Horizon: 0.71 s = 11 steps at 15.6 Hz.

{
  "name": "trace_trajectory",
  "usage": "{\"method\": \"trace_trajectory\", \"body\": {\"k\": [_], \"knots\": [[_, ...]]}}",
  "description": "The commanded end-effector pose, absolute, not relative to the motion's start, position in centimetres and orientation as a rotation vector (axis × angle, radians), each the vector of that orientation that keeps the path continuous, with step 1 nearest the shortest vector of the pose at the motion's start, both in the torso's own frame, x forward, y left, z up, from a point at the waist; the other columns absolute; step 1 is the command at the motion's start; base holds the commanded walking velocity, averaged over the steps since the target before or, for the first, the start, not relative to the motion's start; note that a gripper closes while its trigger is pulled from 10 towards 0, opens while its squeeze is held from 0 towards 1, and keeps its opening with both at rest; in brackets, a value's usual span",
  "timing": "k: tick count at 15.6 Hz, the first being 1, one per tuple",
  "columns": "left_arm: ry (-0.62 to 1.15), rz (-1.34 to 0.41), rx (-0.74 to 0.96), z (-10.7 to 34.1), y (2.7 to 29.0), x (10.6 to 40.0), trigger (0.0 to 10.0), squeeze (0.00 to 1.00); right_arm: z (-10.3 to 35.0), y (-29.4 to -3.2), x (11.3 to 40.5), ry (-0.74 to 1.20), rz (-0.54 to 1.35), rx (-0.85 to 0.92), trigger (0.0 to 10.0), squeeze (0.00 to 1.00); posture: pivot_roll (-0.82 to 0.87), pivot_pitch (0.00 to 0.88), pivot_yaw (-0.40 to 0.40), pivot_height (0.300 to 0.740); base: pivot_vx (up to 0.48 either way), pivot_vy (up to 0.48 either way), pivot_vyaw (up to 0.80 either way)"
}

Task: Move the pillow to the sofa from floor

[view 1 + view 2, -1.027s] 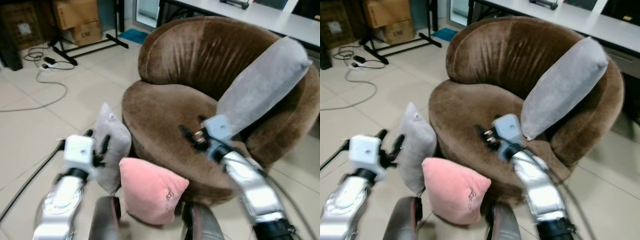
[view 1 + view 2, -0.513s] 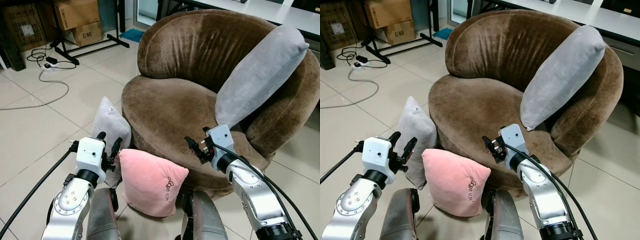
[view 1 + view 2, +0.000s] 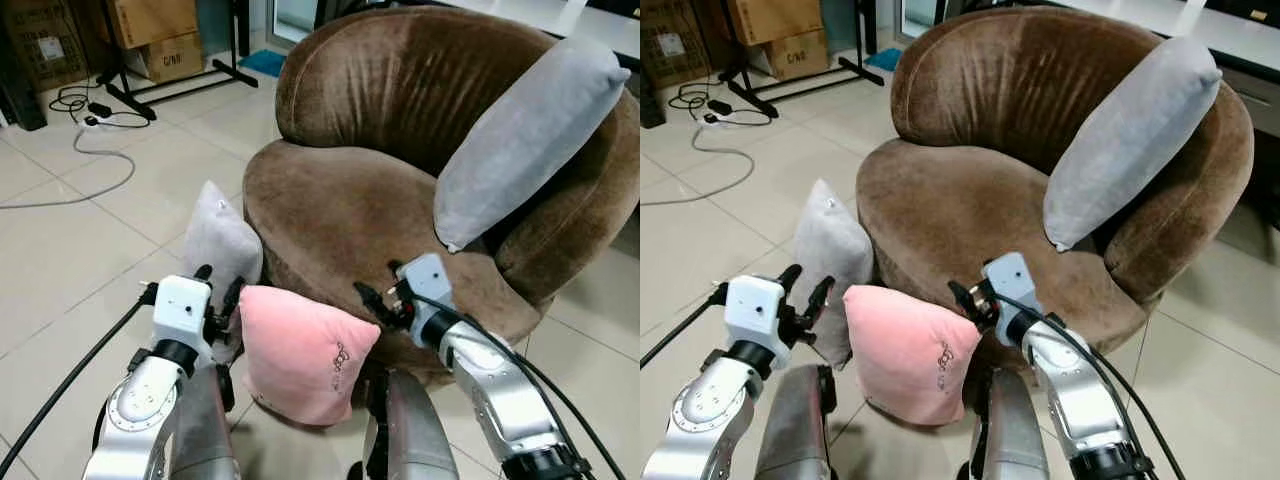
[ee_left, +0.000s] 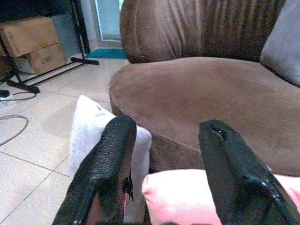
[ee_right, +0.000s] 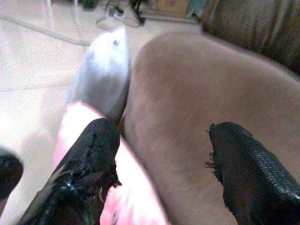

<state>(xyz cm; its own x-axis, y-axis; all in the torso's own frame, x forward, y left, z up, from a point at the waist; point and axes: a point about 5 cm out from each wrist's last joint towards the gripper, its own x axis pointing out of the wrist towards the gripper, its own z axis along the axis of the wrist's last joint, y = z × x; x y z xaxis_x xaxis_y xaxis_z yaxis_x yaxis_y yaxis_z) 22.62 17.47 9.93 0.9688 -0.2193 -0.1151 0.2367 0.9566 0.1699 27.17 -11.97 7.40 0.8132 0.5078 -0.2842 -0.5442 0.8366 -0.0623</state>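
Between the two claws stands the pink pillow (image 3: 305, 352), propped upright on the tiled floor (image 3: 70, 250) against the front of the brown sofa (image 3: 350, 215). The left claw (image 3: 217, 290) hovers just beside the pillow's left upper corner with its two black fingers spread and nothing between them; in its wrist view the gap looks over the pink top edge toward the sofa seat. The right claw (image 3: 372, 300) hangs at the pillow's right upper corner, close to the sofa's front edge, fingers likewise parted and empty; its wrist view has one finger low against pink fabric, though whether it touches I cannot tell.

Beside the pink pillow, to its left and partly behind it, a grey pillow (image 3: 218, 245) leans on the sofa base. A larger grey cushion (image 3: 525, 135) already rests against the sofa's right arm.

By its plump, rounded look the pink pillow should be light, soft and easily squashed. Thin fingers will likely sink in, and a pinch on the middle of a face may gather only loose cover. The firmer holds are probably the seamed upper corners or the top edge, one claw at each side, so that it lifts level without swinging. The velvety cover looks unlikely to slip. Nothing about it seems fragile.

Further off lie cables (image 3: 75, 150) and cardboard boxes (image 3: 155, 35).
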Motion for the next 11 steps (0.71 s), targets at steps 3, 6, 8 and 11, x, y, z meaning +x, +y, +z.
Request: {"method": "trace_trajectory", "body": {"k": [3, 6, 8, 11], "knots": [[0.116, -0.307, 0.210, 9.6, 16.7, 22.6, 10.0, 0.00, 5.7, -11.9, 28.0, 0.328, 0.580, -0.168, 10.0, 1.00, 0.05, 0.000, -0.104, 0.501, 0.000, 0.000, 0.00], [0.126, -0.347, 0.227, 9.8, 17.0, 22.2, 10.0, 0.00, 3.6, -10.8, 29.2, 0.402, 0.607, -0.216, 10.0, 1.00, 0.05, 0.000, -0.081, 0.501, 0.000, 0.000, 0.00], [0.125, -0.374, 0.241, 10.2, 17.2, 21.9, 10.0, 0.00, 3.0, -10.2, 29.5, 0.429, 0.622, -0.221, 10.0, 1.00, 0.08, 0.000, -0.075, 0.501, 0.000, 0.000, 0.00], [0.125, -0.452, 0.264, 12.2, 18.2, 20.1, 10.0, 0.00, 2.0, -9.0, 29.8, 0.470, 0.634, -0.219, 10.0, 1.00, 0.16, 0.069, -0.049, 0.501, 0.000, 0.000, 0.00]]}}
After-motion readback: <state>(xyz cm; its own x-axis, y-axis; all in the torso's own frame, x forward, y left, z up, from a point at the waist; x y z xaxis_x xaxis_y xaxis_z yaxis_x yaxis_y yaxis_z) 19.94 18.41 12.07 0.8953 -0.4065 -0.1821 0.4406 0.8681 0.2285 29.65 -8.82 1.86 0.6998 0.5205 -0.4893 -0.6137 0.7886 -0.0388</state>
